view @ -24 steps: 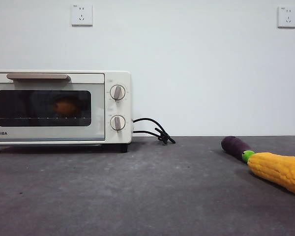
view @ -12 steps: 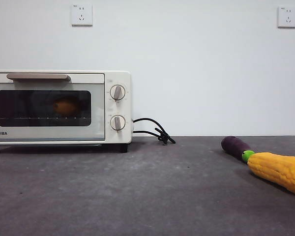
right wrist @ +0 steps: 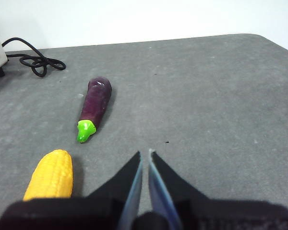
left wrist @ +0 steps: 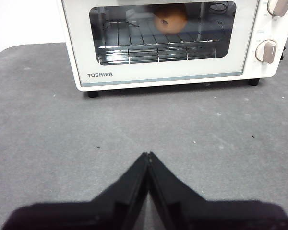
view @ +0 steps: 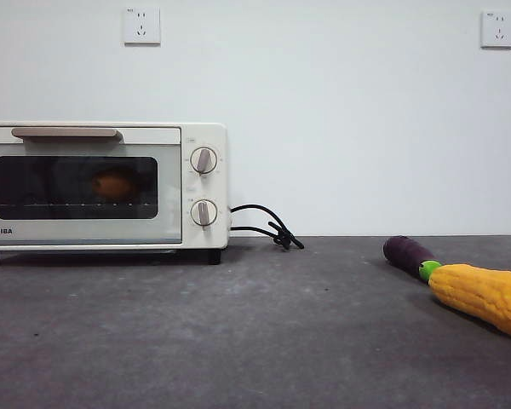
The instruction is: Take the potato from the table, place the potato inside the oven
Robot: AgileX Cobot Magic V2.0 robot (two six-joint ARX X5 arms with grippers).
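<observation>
The orange-brown potato [view: 114,184] lies on the wire rack inside the cream-white oven [view: 102,234], behind its dark glass door, which is closed. In the left wrist view the potato [left wrist: 170,19] shows through the glass too. My left gripper [left wrist: 148,155] is shut and empty, hovering over the table [left wrist: 48,143] a little in front of the oven [left wrist: 163,76]. Far from the oven, my right gripper [right wrist: 144,154] is shut and empty above the table [right wrist: 221,96]. Neither arm appears in the front view.
A dark purple eggplant [view: 408,254] and a yellow corn cob [view: 484,295] lie at the right of the table [view: 238,332]. In the right wrist view the eggplant [right wrist: 95,107] and corn [right wrist: 52,175] sit beside my right gripper. The oven's black cord [view: 268,228] coils by the wall.
</observation>
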